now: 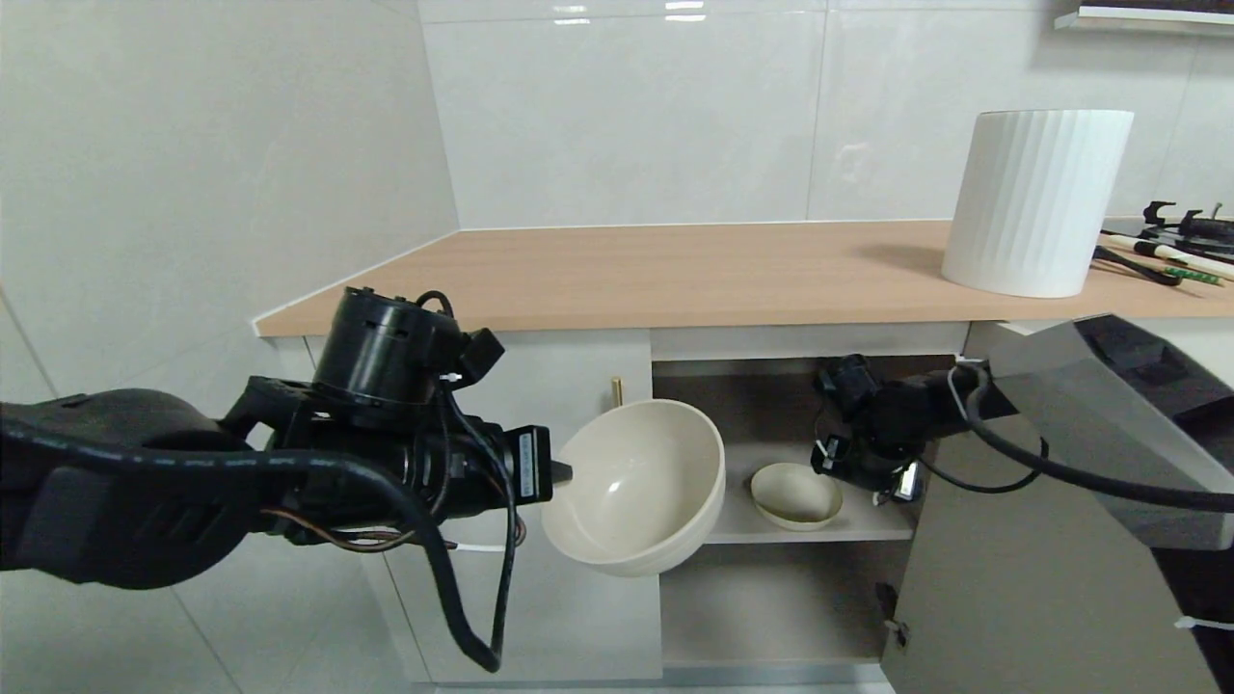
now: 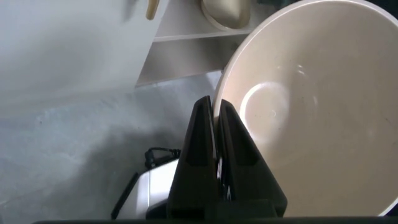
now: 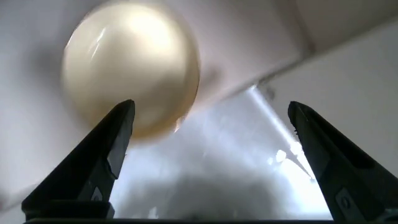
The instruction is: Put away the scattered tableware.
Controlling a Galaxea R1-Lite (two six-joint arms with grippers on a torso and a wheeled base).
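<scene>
We hold the bowl by its rim alone in the clamped left gripper. It may slip, or clip the dish, near which our right gripper hangs, fingers apart.

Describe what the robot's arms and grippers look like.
Both are mostly black. The left arm carries a cylindrical module, a white label and looping cables. The right arm has a grey angular shell and a thick cable. The left gripper and right gripper each have two tapered black fingers.
</scene>
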